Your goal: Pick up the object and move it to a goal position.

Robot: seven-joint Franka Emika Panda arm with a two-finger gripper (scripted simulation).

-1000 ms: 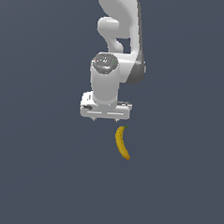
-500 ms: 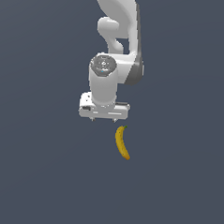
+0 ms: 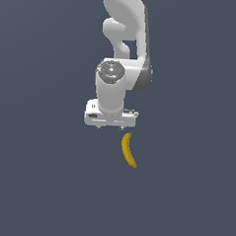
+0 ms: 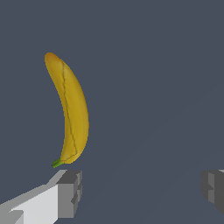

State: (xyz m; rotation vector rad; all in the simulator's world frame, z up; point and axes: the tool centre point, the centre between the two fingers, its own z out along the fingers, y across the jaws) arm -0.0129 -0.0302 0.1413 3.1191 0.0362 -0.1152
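1. On the dark grey surface (image 3: pixel 41 184) lies the banana (image 3: pixel 129 150), its green stem tip toward the arm.
2. Just beyond that stem hangs the end effector (image 4: pixel 140 188), spread wide and holding nothing.
3. Seen in the wrist view, one finger (image 4: pixel 70 192) sits close by the stem; the banana lies outside the gap.

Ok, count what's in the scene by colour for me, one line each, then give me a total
Yellow: 1, the banana, lying on the dark surface.
White and grey: 1, the robot arm with its end effector, jaws spread wide with nothing between them.
Total: 2
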